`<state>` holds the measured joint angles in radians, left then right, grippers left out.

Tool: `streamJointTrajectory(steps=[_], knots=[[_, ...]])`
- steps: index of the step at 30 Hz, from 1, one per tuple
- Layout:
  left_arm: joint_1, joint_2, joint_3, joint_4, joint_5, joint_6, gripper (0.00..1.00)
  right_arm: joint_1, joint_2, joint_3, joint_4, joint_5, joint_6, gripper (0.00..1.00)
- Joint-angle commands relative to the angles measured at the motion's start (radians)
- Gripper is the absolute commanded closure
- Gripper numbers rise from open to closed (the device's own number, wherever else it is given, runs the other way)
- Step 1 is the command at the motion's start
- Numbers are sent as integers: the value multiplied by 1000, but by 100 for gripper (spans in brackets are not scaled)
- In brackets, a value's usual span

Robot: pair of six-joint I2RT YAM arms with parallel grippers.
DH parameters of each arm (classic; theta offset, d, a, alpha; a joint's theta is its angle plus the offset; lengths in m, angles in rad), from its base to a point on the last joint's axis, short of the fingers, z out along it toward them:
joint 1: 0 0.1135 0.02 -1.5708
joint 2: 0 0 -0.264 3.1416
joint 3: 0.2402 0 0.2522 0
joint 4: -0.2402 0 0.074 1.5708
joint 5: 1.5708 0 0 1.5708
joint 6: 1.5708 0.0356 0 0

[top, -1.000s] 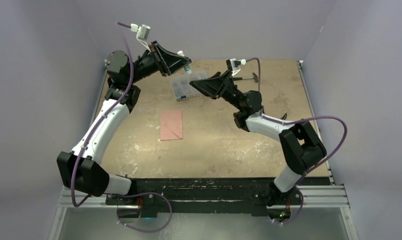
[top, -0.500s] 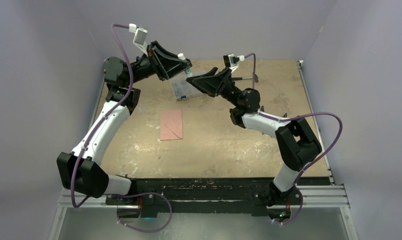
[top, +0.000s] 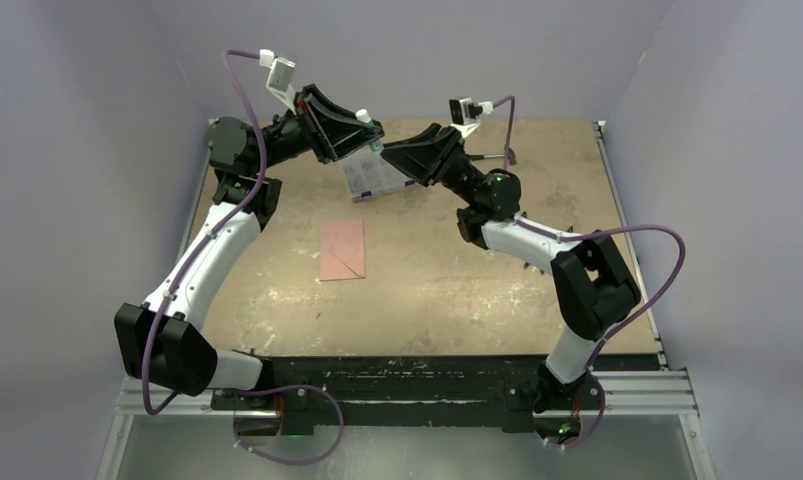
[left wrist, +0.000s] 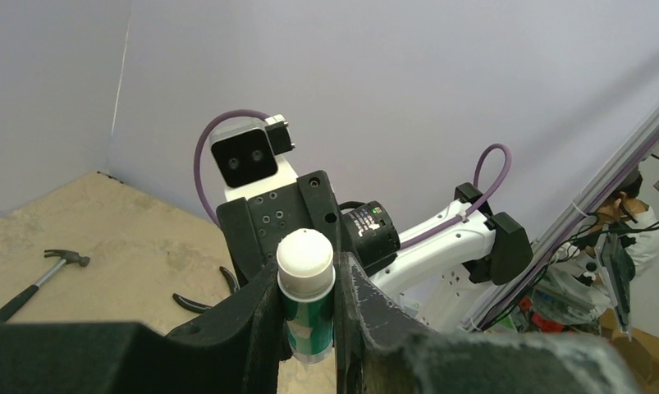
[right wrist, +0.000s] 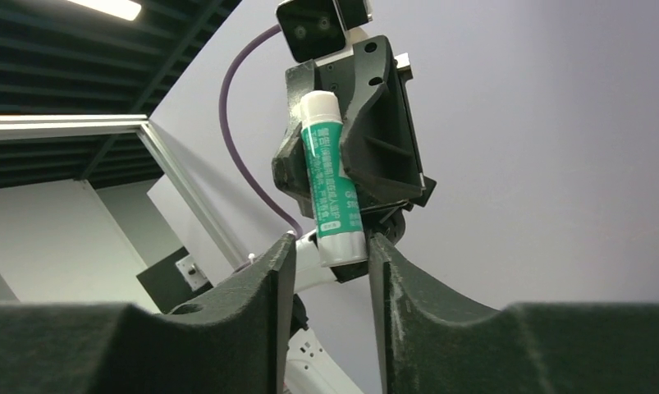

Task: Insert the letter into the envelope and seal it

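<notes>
The salmon-pink envelope (top: 342, 250) lies flat on the table, left of centre. The letter is not in view. My left gripper (top: 369, 130) is held high above the table's back edge and is shut on a green glue stick with a white cap (left wrist: 306, 295). My right gripper (top: 389, 157) is open and faces the left one. In the right wrist view the glue stick's bottom end (right wrist: 332, 180) sits between the tips of my right gripper (right wrist: 330, 246). The stick is close to one finger, with a gap to the other.
A clear compartment box (top: 372, 180) stands on the table below both grippers. A hammer (left wrist: 34, 279) lies at the back of the table, with black pliers (left wrist: 203, 300) near it. Purple walls close in the back and sides.
My right gripper has risen until its open fingers reach the glue stick's lower end. My left gripper has lifted the stick slightly. The envelope has not moved.
</notes>
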<state>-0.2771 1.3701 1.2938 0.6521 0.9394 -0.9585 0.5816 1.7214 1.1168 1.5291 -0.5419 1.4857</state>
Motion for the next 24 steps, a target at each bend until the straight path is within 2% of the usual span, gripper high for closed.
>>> streamJointTrajectory(steps=[1, 4, 7, 11, 13, 15, 20, 24], knots=[[-5, -14, -11, 81, -2, -36, 100, -3, 10, 57, 79, -15, -22, 64], [-5, -14, -15, 82, -21, -39, 100, -2, 11, 70, 68, -38, -29, 74], [-5, -17, -11, 49, -65, -25, 100, 2, -10, 77, 14, -57, -79, 78], [-5, -25, 31, -213, -215, 67, 100, 1, -45, 73, -106, -68, -166, 92], [-5, -21, 68, -367, -289, 111, 100, 3, -80, 76, -255, -58, -287, 97], [-5, -17, 95, -498, -353, 140, 100, 7, -115, 98, -449, -9, -479, 100], [-4, 1, 124, -772, -501, 130, 100, 40, -156, 187, -922, 248, -837, 100], [-4, 67, 181, -1007, -589, 86, 100, 99, -148, 266, -1165, 617, -1025, 100]])
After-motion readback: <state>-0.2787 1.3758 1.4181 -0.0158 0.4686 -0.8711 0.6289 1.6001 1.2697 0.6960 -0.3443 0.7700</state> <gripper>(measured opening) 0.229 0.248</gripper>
